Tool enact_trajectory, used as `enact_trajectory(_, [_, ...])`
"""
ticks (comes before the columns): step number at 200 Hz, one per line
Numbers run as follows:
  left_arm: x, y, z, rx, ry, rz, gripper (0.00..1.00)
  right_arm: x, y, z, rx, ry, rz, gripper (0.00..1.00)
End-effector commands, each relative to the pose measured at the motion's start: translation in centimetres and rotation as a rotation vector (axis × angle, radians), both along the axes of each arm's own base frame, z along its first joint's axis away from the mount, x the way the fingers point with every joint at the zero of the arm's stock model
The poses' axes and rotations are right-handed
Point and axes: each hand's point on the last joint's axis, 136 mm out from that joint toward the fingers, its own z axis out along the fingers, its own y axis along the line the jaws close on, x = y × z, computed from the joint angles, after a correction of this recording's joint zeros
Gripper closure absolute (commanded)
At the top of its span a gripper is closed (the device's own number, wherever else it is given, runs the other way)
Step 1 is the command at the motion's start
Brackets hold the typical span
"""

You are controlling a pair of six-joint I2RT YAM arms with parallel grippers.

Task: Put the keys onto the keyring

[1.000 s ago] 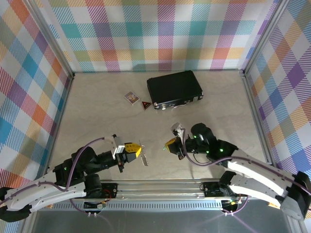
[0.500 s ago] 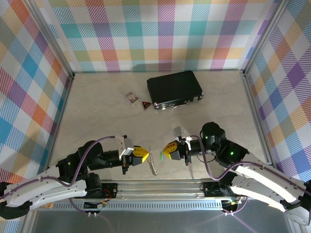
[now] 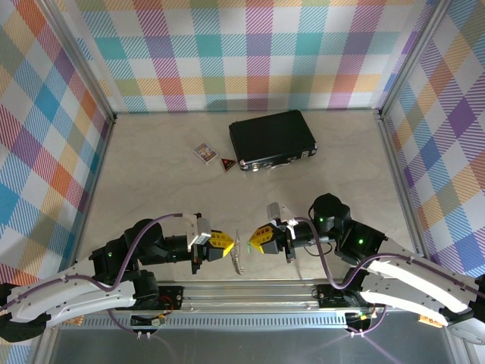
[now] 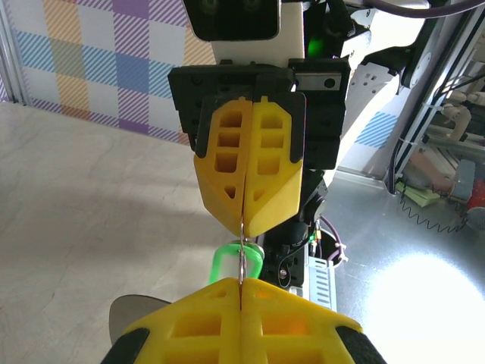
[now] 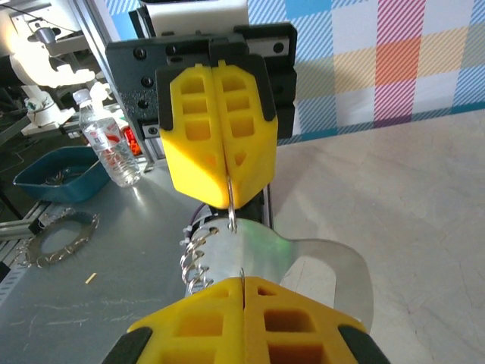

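Ok, I had both claws clenched tip-to-tip by bench's near edge, mid: L gripper held keyring, dangling down; R gripper pinched key just right of it, green head ringward.

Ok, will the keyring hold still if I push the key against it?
Probably not. The keyring looks like thin wire pinched at one spot by the left gripper, so it may pivot or flex under the key. Its chain-like strip hangs loose and will likely swing.
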Motion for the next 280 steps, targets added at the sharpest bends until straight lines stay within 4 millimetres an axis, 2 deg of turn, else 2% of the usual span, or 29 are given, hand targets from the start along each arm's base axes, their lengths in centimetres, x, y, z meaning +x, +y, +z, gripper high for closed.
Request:
enact_trajectory(1, [-0.3, 0.0, 1.7, -0.047, -0.043, -0.017, 1.00, 0.1, 0.6, 2.0, 0.054, -0.035, -0.008, 1.00])
enact_trajectory(84, [1.0, -0.1, 1.7, -0.067, -0.056, 0.057, 1.00, 0.8, 1.1, 2.4, 0.077, -0.056, -0.080, 1.00])
enact_trajectory(280, [1.4, -0.3, 1.8, -0.098, -0.059, 0.071, 1.00, 0.8, 1.0, 1.9, 0.085, -0.045, -0.098, 1.00])
